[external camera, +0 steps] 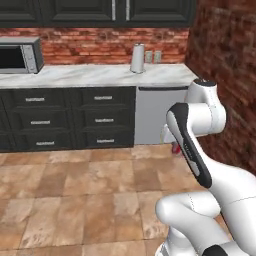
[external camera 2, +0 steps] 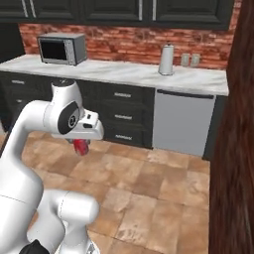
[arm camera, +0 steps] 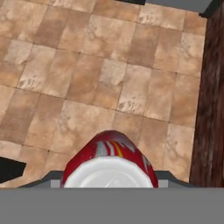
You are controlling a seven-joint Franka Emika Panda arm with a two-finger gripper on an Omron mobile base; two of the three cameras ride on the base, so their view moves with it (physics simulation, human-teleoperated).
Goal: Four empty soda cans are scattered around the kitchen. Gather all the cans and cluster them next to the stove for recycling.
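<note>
One red soda can [arm camera: 109, 159] with a silver top and pale markings sits between my fingers, seen from above in the hand view. My gripper [arm camera: 109, 180] is shut on it and holds it well above the tiled floor. From the right base view the soda can [external camera 2: 81, 148] hangs under my white hand, with the gripper [external camera 2: 83, 141] pointing down. In the left base view a sliver of the soda can [external camera: 176, 148] peeks out behind my forearm. The stove is out of view.
A marble counter [external camera: 90, 75] over dark drawers runs along the back wall. It carries a grey microwave [external camera 2: 62, 48] at the left and a white paper-towel roll [external camera 2: 166, 59]. A steel dishwasher [external camera 2: 182, 121] stands below it. A brick wall [external camera: 225, 70] closes the right side.
</note>
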